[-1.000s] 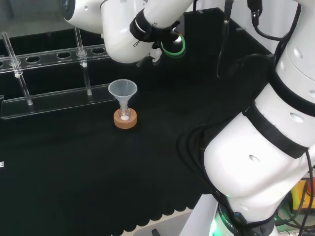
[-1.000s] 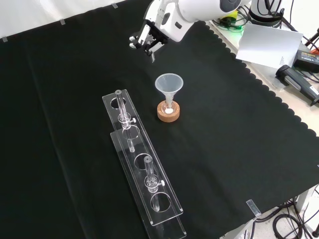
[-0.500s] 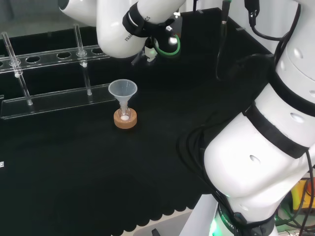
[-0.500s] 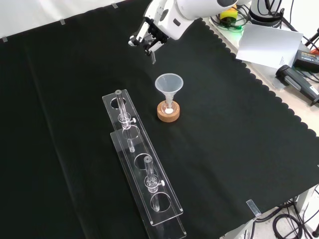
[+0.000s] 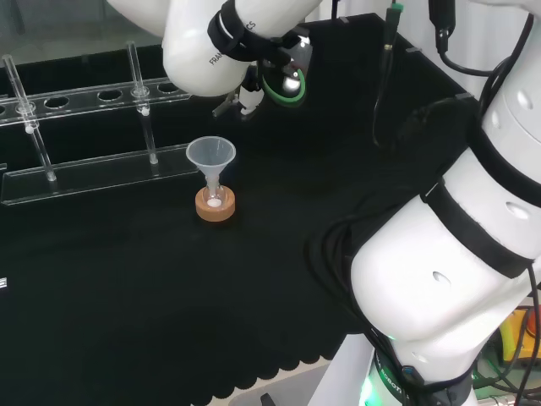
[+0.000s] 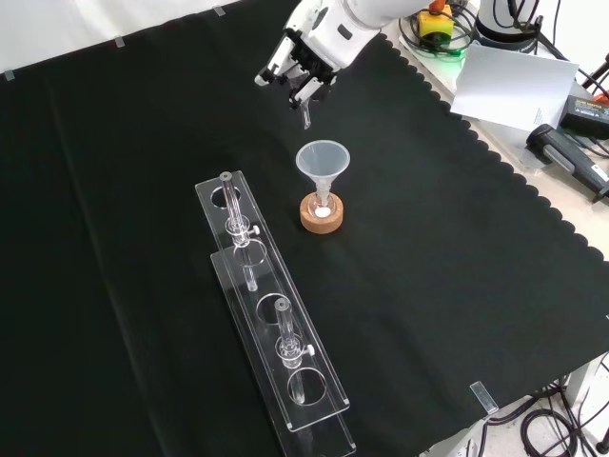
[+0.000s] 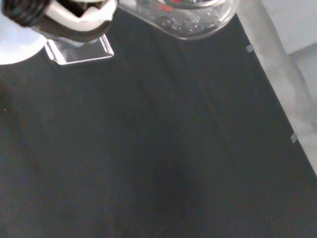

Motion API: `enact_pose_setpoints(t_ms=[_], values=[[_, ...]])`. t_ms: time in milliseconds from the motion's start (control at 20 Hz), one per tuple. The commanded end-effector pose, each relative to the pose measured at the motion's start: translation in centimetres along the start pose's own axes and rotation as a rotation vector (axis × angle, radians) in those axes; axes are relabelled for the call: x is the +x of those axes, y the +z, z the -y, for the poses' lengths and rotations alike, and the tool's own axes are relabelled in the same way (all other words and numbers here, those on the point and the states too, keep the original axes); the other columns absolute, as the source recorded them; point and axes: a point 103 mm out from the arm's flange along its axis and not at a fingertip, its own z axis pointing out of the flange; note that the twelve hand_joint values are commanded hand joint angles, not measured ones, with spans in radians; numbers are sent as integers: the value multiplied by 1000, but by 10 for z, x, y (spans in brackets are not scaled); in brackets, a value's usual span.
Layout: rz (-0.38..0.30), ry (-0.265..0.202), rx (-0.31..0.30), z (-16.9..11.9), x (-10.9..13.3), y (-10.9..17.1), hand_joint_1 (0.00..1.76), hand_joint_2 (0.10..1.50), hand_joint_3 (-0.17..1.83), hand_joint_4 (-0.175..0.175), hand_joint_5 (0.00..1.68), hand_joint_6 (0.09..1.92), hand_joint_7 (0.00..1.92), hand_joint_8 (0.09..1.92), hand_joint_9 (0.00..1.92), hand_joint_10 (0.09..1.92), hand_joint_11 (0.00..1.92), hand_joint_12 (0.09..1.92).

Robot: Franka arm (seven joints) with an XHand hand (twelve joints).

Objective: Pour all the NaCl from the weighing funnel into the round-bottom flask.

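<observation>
Fingers (image 6: 297, 74) of the hand (image 6: 314, 52) curl around a small clear weighing funnel (image 6: 306, 114), its spout hanging just above and beyond the plastic funnel (image 6: 323, 160) seated in the flask (image 6: 323, 211) on its cork ring (image 6: 322, 221), so the pour seems underway or nearly finished, with white salt already in the flask.

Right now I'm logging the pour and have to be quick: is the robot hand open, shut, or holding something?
Robot hand: shut on the clear weighing funnel, held above the funnel in the flask.
</observation>
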Motion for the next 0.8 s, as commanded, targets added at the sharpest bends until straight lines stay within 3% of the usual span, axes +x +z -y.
enact_pose_setpoints(t_ms=[50, 100, 300, 800], values=[[-54, 16, 5, 4, 3, 5, 1114, 682, 570, 175, 1326, 531, 1689, 87, 1326, 87, 0, 1560], [-43, 19, 12, 3, 6, 3, 1114, 682, 570, 175, 1325, 531, 1689, 87, 1326, 87, 0, 1560], [-12, -65, 25, 16, -10, 25, 1113, 682, 570, 175, 1325, 533, 1689, 87, 1327, 87, 0, 1561], [125, -105, 91, 7, -5, 17, 1113, 682, 572, 175, 1323, 536, 1691, 87, 1332, 87, 0, 1562]])
